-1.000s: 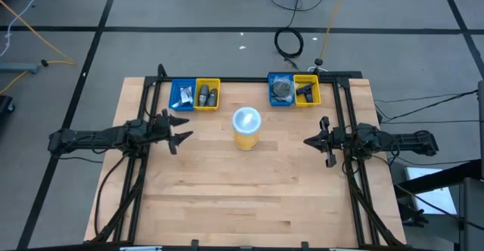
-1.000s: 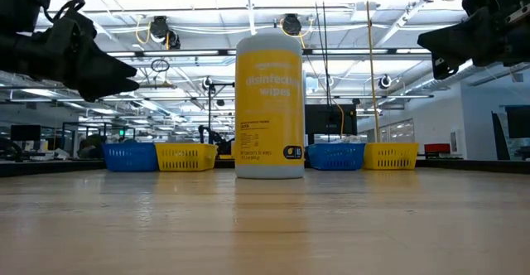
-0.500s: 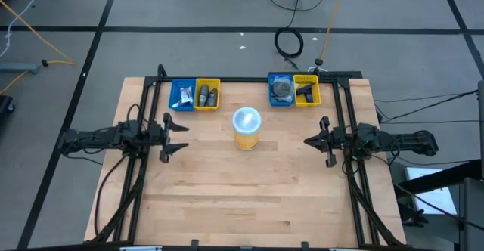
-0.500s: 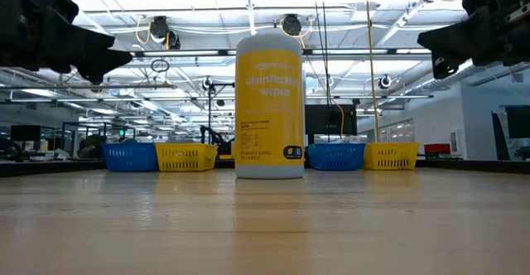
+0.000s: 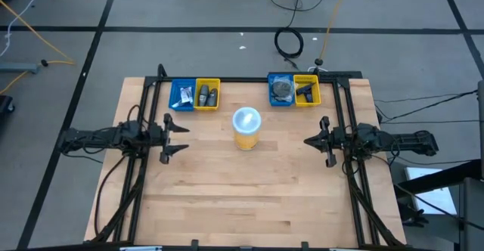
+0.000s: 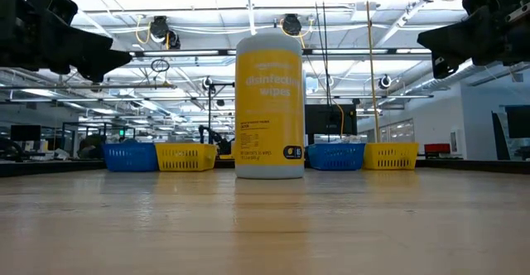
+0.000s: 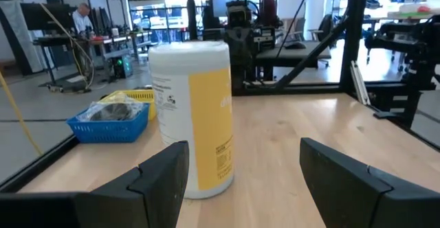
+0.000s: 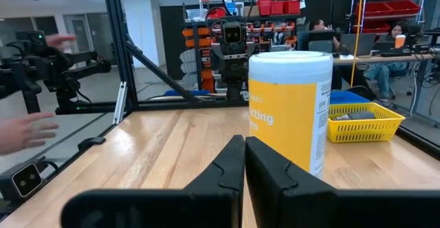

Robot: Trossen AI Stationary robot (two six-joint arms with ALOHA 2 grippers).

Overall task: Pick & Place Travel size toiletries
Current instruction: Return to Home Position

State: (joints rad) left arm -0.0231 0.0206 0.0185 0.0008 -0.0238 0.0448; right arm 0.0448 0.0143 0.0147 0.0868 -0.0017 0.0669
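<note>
The travel size toiletries lie in four small bins along the table's far edge. White tubes are in the left blue bin and grey bottles in the left yellow bin. Clear-wrapped discs are in the right blue bin and a dark item in the right yellow bin. My left gripper hovers open over the table's left side, pointing at the yellow canister. My right gripper hovers shut over the right side, also facing the canister. Neither holds anything.
A tall yellow wipes canister with a white lid stands upright on the table's middle, between both grippers. A black frame runs along the far, left and right edges. A person's blurred hand shows beyond the table.
My left gripper has moved toward the table's near edge and risen a little, then held still. The right arm, the canister and the bins have stayed where they were.
</note>
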